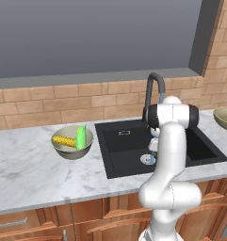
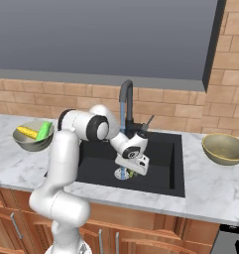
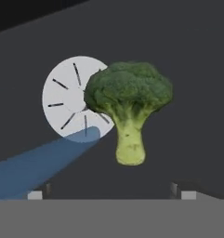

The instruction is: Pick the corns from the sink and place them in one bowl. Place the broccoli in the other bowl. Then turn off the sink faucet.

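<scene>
Broccoli [image 3: 127, 107] lies on the sink [image 3: 187, 83] floor right in front of the gripper [image 3: 111, 193], overlapping the edge of the drain [image 3: 67, 100], stalk pointing back toward the fingers. Jaws are spread wide with nothing in them. Water stream [image 3: 39, 160] hits the drain just beside it. Both corns [image 1: 70, 139] sit in the pale bowl [image 1: 72, 149].

The white arm is raised from the base, bent at a dark-jointed elbow and folded forward and downward. The wrist is angled steeply down, so that the gripper [image 2: 136, 168] is pointed low. Its two pale grey fingertips [image 3: 39, 193] are seen set wide apart at the bottom of the hand view, with nothing held between them.
</scene>
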Available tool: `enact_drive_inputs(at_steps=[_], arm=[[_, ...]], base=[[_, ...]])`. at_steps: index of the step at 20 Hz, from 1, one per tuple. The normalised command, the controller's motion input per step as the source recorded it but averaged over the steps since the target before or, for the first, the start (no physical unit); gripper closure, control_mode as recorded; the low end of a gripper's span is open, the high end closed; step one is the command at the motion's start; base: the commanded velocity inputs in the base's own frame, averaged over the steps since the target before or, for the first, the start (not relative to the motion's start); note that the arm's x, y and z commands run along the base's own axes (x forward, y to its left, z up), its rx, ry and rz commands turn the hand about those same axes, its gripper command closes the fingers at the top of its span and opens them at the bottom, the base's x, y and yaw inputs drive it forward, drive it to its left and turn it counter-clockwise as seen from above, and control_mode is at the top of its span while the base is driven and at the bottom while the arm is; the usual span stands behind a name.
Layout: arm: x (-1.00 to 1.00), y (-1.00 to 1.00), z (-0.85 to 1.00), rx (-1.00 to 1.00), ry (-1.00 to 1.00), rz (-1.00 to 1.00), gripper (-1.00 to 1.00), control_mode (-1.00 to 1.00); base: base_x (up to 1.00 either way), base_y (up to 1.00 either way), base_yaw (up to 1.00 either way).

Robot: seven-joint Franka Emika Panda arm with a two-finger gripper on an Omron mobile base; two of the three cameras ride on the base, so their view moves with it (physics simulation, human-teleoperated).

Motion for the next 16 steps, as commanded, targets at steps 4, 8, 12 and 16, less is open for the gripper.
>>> enact_drive_inputs(at_steps=[4, 8, 12, 16], arm=[[0.23, -0.13, -0.17, -0.02, 0.0, -0.09, -1.0, -1.0], [0.24, -0.01, -0.18, -0.03, 0.0, -0.07, -1.0, -1.0], [0.26, 0.0, -0.18, -0.05, 0.0, -0.05, -1.0, -1.0], [0.22, 0.0, -0.24, -0.06, 0.0, -0.04, -1.0, -1.0]], base=[[0.0, 0.0, 0.0], [0.0, 0.0, 0.0], [0.0, 0.0, 0.0], [0.0, 0.0, 0.0]])
